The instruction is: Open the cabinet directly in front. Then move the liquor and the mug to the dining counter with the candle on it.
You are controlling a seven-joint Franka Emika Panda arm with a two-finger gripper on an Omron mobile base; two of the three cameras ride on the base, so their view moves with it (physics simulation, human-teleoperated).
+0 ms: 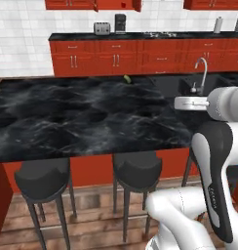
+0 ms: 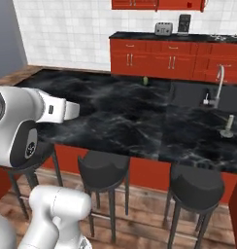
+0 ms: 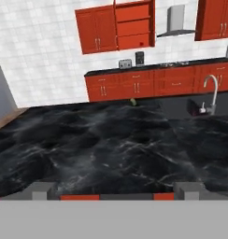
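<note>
From the left, the dining counter [image 1: 82, 117] stretched wide. From the right, the candle [image 2: 229, 125] stood beside its sink. Along the hand, the cabinet [image 3: 132, 24] hung open; the gripper [image 3: 117, 190] gaped empty.

A broad black marble island surface [image 2: 115, 116] lies ahead, its sunken sink [image 2: 208, 99] and candle [image 2: 228, 126] at right, three round stools [image 2: 103, 170] tucked before it, open red wall cabinet [image 3: 132, 25] behind.
</note>
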